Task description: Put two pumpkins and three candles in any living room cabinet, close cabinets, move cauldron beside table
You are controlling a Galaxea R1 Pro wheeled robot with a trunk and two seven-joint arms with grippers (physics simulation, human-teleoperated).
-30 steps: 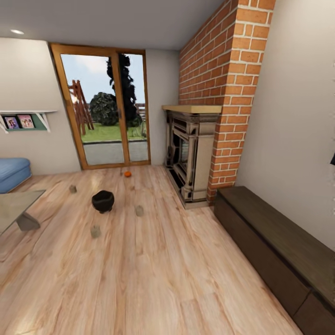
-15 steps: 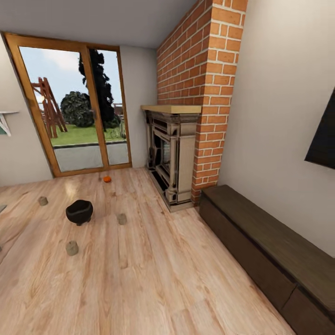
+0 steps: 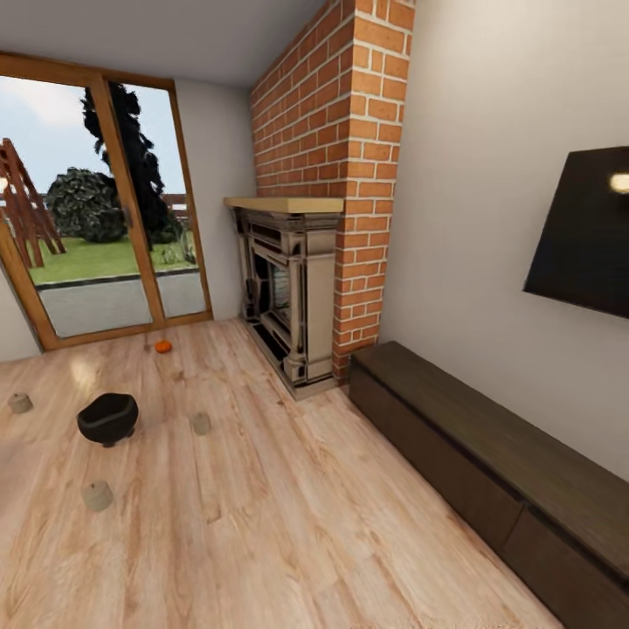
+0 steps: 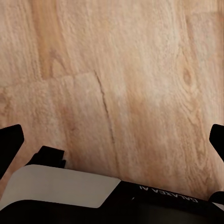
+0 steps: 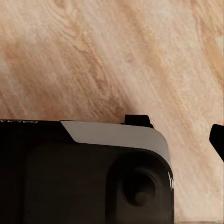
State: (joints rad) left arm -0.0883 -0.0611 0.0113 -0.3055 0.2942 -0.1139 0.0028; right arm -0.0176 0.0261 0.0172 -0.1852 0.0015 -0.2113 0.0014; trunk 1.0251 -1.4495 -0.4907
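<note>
My left claw [image 4: 112, 140] hung released over bare floor [image 4: 121, 84]; the right claw was open and empty too. Far left sat the cauldron [image 3: 107, 418] among three candles [image 3: 97, 495], a pumpkin [image 3: 162, 346] beyond, the closed cabinet [image 3: 489, 463] on the right.

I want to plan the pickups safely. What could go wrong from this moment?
1. The three candles lie low on the floor around the cauldron; driving in could knock one away.
2. The one pumpkin in sight lies far from the cabinet, so each carry is long.
3. The cabinet's drawer fronts look closed, so it must be opened first.
</note>
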